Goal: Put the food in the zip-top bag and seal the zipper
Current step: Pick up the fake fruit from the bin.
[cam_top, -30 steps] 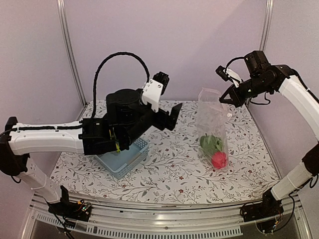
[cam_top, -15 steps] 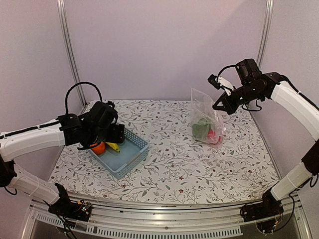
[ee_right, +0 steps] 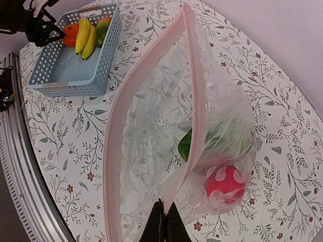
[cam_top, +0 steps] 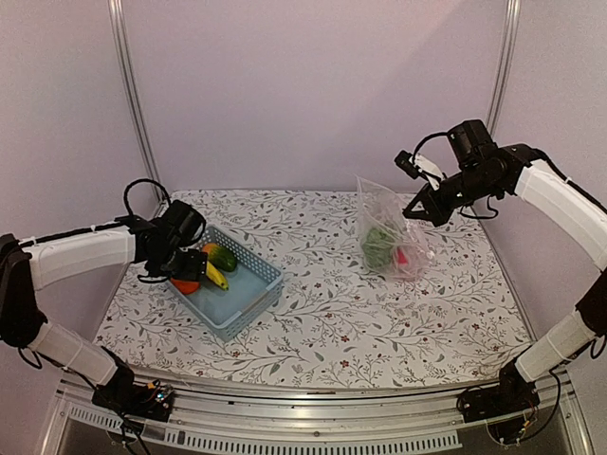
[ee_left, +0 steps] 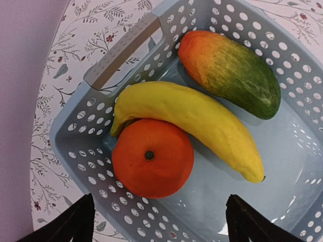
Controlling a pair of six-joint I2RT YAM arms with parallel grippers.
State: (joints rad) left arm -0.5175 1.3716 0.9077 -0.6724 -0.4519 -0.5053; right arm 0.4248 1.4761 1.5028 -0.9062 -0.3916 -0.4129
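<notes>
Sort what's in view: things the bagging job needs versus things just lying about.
Job: zip-top bag, zipper, orange, banana, mango, green piece, pink ball.
Lying about: blue basket, floral table cover.

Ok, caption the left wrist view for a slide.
Open left gripper hovers over the orange, banana and mango in the blue basket.

no readable text (or labels) anywhere

The left arm [cam_top: 81, 258] stretches low, and the left gripper [ee_left: 160, 224] points down with its jaws spread wide. The right arm [cam_top: 561, 196] arches high, with the right gripper [ee_right: 165, 222] pinched on the zip-top bag [ee_right: 151, 151].
</notes>
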